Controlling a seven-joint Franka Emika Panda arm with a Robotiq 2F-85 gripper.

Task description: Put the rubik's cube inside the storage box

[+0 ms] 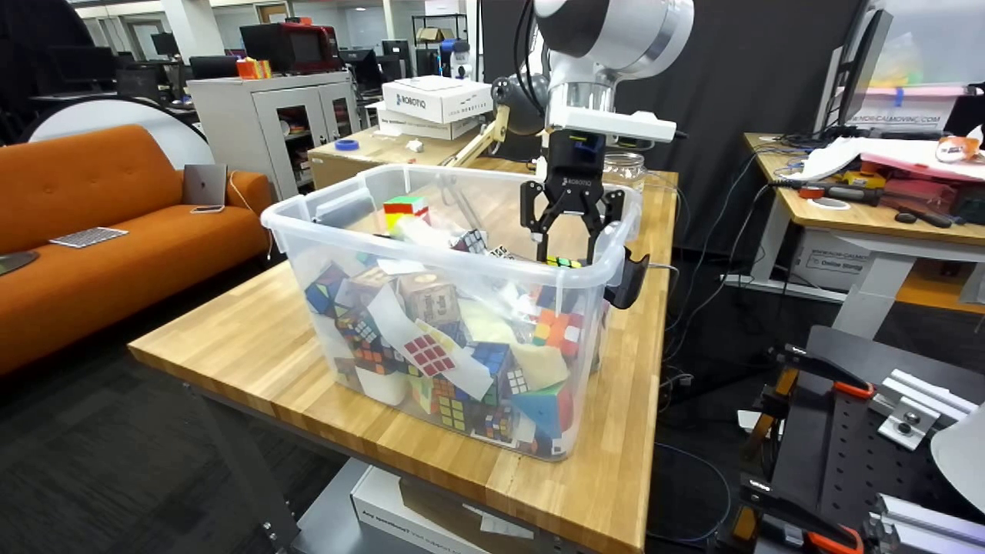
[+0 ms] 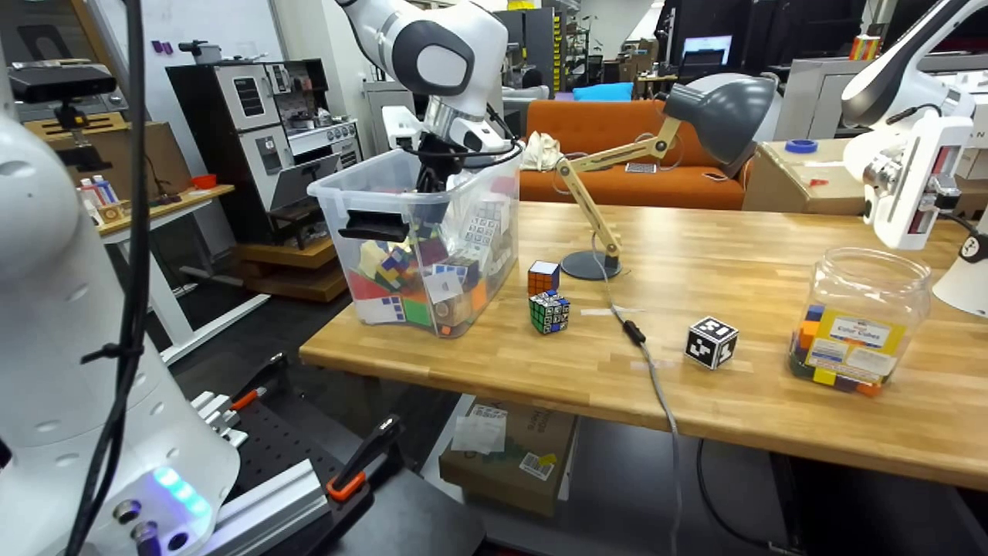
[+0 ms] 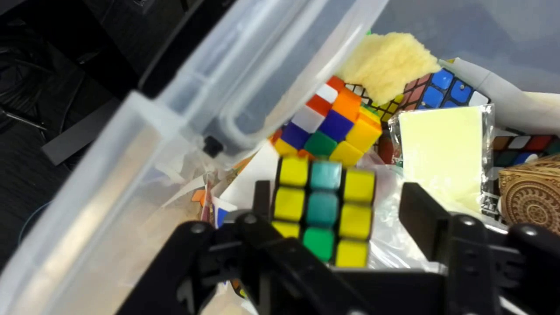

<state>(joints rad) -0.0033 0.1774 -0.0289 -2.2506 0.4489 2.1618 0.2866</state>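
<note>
The storage box, a see-through tub, stands on the table in both exterior views, its rim visible (image 1: 431,248) (image 2: 370,199). Its rim also crosses the left of the wrist view (image 3: 131,144). It is filled with many puzzle cubes, papers and plastic bags. My gripper points down inside the box, near its handle end (image 1: 567,250) (image 2: 434,176). In the wrist view its fingers (image 3: 337,203) are apart. A yellow and green rubik's cube (image 3: 323,210) lies between them, close to the left finger, with a gap to the right finger. Its top shows in an exterior view (image 1: 564,262).
Two cubes, one white-topped with orange (image 2: 543,278) and one green with black-and-white tiles (image 2: 549,313), sit on the table beside the box. A desk lamp (image 2: 590,265), its cable, a black-and-white marker cube (image 2: 712,342) and a jar of colour cubes (image 2: 861,332) stand farther along.
</note>
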